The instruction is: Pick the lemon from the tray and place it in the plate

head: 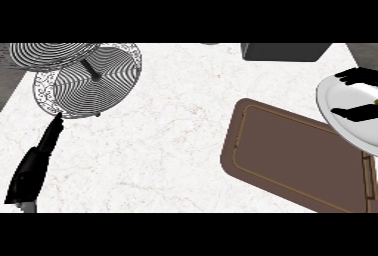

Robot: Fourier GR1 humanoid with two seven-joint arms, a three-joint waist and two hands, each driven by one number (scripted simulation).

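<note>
Right hand over the plate with the lemon

Left hand (26, 175) rests open at the bench's (170, 150) left edge; right of it lies the brown tray (288, 160); the right hand (354, 95), over the white plate (336, 95), curls round the barely visible lemon (376, 102).

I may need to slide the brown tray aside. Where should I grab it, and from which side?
Pinch the tray's raised rim on its left short edge, coming from the left. It lies flat, so only the rim gives a hold; the plate and right hand crowd its right side.
</note>
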